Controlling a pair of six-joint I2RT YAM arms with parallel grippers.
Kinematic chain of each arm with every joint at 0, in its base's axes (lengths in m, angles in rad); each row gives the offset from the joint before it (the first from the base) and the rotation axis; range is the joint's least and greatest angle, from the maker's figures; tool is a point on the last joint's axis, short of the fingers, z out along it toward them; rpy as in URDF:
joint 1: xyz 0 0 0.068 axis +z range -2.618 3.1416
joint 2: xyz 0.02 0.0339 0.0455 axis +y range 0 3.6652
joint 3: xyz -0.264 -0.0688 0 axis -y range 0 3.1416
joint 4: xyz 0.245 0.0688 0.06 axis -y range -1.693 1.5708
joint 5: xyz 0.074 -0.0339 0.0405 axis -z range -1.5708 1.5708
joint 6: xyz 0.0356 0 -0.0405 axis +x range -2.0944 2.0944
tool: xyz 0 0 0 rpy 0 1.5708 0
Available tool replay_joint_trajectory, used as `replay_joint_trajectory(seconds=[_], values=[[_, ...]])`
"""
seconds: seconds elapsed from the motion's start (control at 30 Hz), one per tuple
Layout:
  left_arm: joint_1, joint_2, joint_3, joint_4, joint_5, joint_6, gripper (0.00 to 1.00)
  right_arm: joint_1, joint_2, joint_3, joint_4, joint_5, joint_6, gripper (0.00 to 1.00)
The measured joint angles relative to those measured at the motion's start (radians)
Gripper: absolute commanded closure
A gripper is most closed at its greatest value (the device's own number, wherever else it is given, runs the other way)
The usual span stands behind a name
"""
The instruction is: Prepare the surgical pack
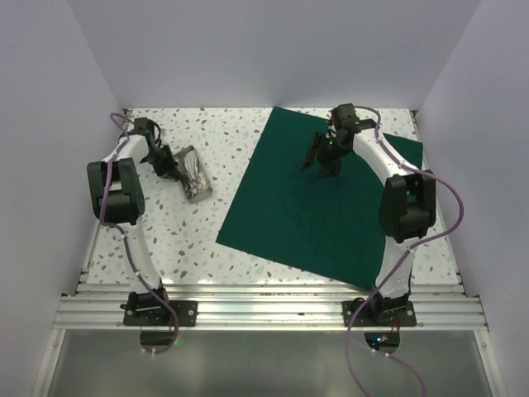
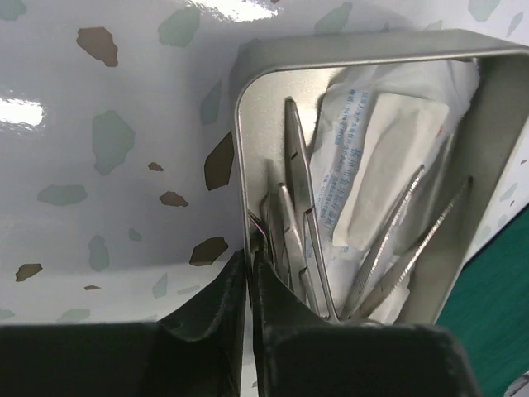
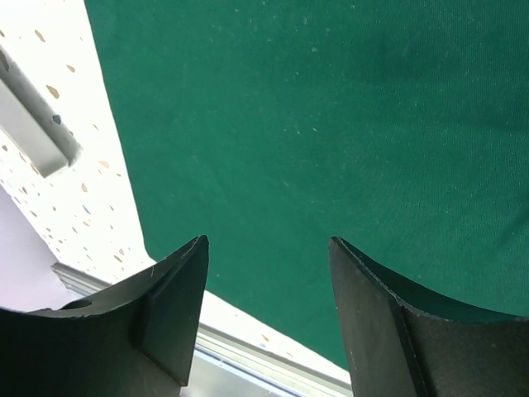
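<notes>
The surgical pack's dark green drape [image 1: 322, 211] lies spread flat as a big square sheet on the right half of the speckled table, and it fills the right wrist view [image 3: 331, 124]. My right gripper [image 1: 324, 160] hovers open over the sheet's far part, nothing between its fingers [image 3: 269, 244]. At the far left sits a metal tray [image 1: 192, 174]. My left gripper [image 1: 169, 168] is shut on the tray's near-left rim [image 2: 240, 124], the thin wall pinched between its jaws [image 2: 249, 258]. Inside the tray lie steel instruments [image 2: 297, 174] and a white packet [image 2: 388, 157].
White walls close in the table on three sides. An aluminium rail [image 1: 264, 310] runs along the near edge, where both arm bases are bolted. A corner of the drape [image 2: 496, 314] shows just right of the tray.
</notes>
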Motion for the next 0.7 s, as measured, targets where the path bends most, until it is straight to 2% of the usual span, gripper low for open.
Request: replay_joint_trajectory(seconds=[0.07, 0.43, 0.57, 0.7], values=[[-0.001, 0.000, 0.000, -0.001, 0.000, 0.001, 1.00, 0.000, 0.000, 0.000, 0.000, 0.000, -0.001, 0.36], [-0.034, -0.010, 0.000, -0.038, -0.003, 0.019, 1.00, 0.000, 0.000, 0.000, 0.000, 0.000, -0.004, 0.36], [-0.097, -0.047, -0.003, -0.056, -0.006, 0.017, 1.00, 0.000, 0.000, -0.016, 0.010, -0.003, -0.009, 0.36], [-0.216, -0.096, -0.011, -0.055, 0.006, -0.002, 1.00, 0.000, 0.000, -0.047, 0.018, -0.005, -0.017, 0.36]])
